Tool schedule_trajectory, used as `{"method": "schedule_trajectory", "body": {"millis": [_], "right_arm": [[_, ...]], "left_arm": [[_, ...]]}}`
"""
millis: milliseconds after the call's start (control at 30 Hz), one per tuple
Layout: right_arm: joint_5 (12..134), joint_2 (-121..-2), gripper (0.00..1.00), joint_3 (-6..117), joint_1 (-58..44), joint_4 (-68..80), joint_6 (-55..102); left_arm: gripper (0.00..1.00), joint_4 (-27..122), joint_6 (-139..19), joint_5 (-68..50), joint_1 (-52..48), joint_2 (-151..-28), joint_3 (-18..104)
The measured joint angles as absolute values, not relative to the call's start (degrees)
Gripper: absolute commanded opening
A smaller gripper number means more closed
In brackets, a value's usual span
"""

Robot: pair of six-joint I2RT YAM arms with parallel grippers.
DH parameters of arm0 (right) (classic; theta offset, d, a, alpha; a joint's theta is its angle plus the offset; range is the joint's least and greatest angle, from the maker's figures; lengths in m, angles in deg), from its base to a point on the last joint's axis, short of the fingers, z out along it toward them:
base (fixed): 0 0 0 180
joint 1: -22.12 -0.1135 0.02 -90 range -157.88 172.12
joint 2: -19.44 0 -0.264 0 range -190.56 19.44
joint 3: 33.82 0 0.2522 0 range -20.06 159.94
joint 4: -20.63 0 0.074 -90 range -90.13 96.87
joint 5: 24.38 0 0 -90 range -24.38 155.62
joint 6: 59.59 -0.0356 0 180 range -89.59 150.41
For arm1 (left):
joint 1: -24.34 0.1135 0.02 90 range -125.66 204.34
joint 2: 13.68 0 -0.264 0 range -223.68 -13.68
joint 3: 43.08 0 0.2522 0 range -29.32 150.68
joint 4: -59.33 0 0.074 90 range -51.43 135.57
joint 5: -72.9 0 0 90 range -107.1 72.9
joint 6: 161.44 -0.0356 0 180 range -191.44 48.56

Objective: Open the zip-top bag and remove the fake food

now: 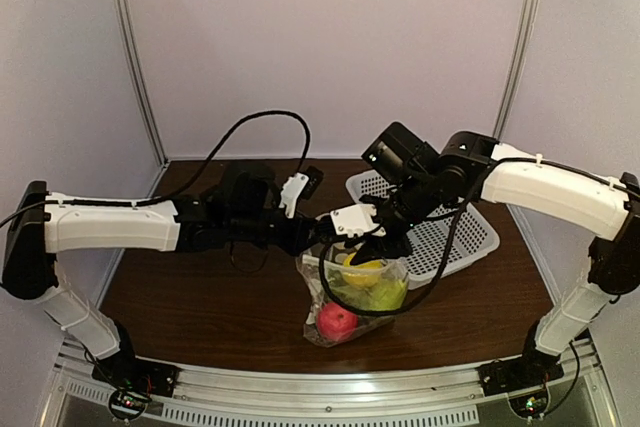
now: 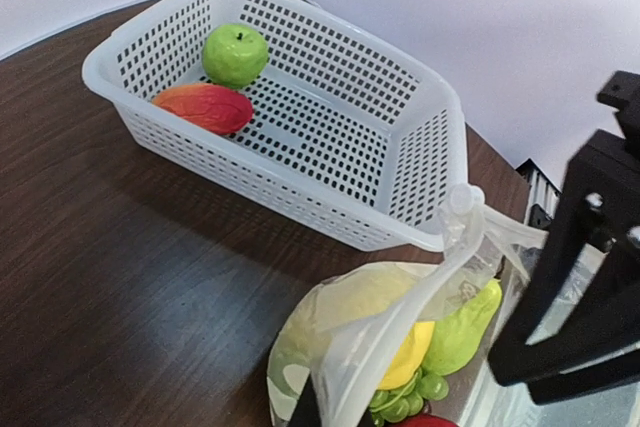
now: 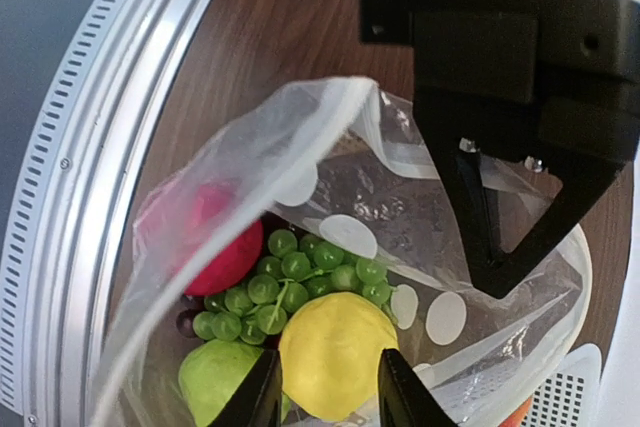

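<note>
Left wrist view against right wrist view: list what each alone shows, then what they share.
Left wrist only: a green apple lying in the white basket. Right wrist only: the left gripper, clamped on the rim of the zip-top bag. Both: that open bag, the yellow lemon and green grapes inside it, the red-orange fruit, the white basket, and the wooden table.

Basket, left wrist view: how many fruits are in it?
2 in the white basket: a green apple at its left end in that view, and a red-orange fruit beside it against the near wall. None seems hidden.
</note>
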State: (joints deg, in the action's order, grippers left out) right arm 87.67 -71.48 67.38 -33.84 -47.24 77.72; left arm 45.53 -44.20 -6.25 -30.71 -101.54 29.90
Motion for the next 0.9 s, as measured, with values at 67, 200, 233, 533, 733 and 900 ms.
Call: {"method": "schedule_trajectory", "body": {"millis": [67, 200, 233, 533, 733, 900], "right_arm": [[84.8, -73.0, 0.34, 68.6, -33.9, -48.1, 78.7], [79.7, -74.0, 0.34, 68.8, -34.3, -48.9, 80.6], [78.6, -74.0, 0.36, 68.6, -34.5, -48.8, 81.1], [71.3, -74.0, 0.64, 61.5, -37.1, -46.2, 83.7], [67.8, -74.1, 0.73, 58.4, -37.2, -42.1, 84.2], [65.3, -76.1, 0.75, 56.7, -37.2, -39.4, 83.8]], "left_arm": [[0.00, 46.4, -43.9, -4.9, -30.7, -101.5, 29.8], [0.00, 47.9, -43.3, -3.3, -30.7, -101.8, 29.2], [0.00, 48.3, -43.1, -3.2, -30.7, -102.0, 29.2], [0.00, 49.9, -42.6, -2.7, -30.7, -104.3, 29.1], [0.00, 50.1, -42.6, -2.7, -30.7, -105.5, 29.1], [0.00, 50.2, -42.6, -2.7, -30.7, -106.6, 29.1]]}}
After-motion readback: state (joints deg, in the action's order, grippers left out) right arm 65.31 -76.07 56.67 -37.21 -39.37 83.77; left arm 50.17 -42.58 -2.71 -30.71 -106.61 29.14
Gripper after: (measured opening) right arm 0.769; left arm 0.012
